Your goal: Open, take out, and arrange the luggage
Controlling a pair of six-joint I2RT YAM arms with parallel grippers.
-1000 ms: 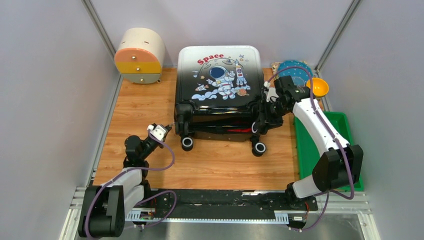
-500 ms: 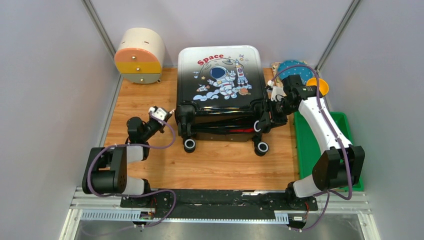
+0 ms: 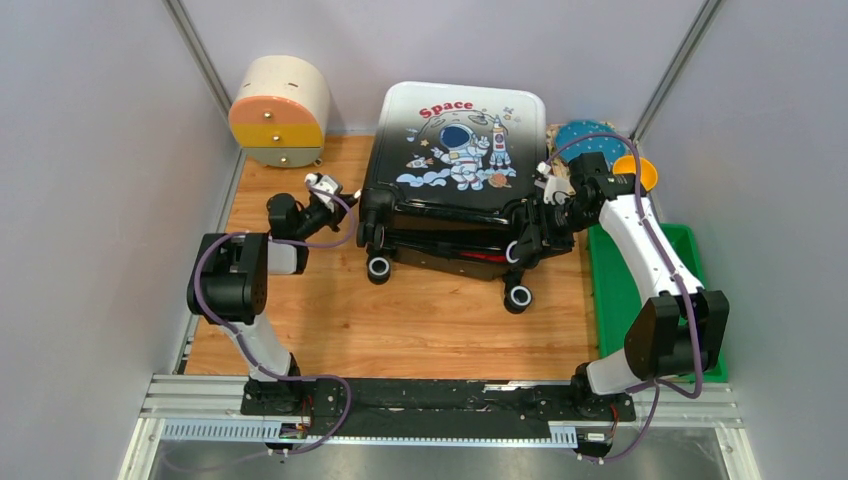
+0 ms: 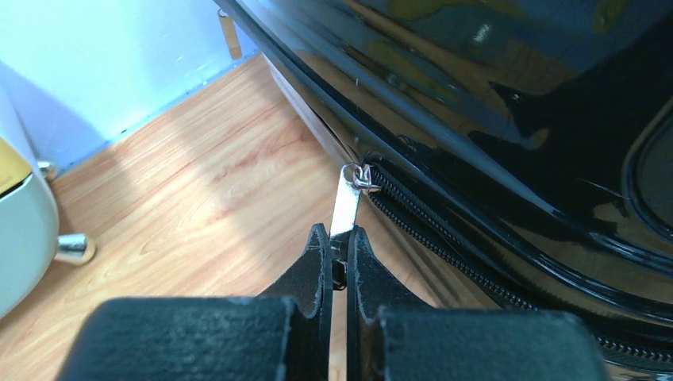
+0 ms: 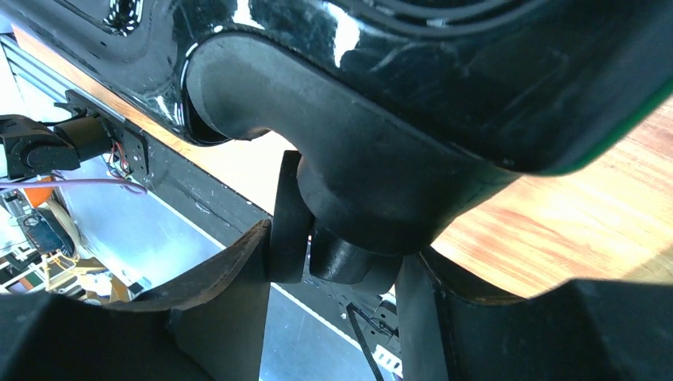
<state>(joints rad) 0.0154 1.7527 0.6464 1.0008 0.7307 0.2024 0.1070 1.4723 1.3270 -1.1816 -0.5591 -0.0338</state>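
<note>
While under luggage, wood-grain tabletop between grey walls.

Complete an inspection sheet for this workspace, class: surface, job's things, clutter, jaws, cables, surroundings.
Surface: wooden tabletop, no spills seen.
Job's things: luggage lying flat, astronaut side up, wheels toward the arms; a gap shows between its halves at the wheel end.
Clutter: cream drawer box back left; green tray on the right; blue disc and orange bowl back right.
Jaws: left jaws shut on the zipper pull; right jaws closed on a caster wheel.
Cables: purple cables loop along both arms; no snag seen.
Surroundings: grey walls; metal rail under the arm bases.
</note>
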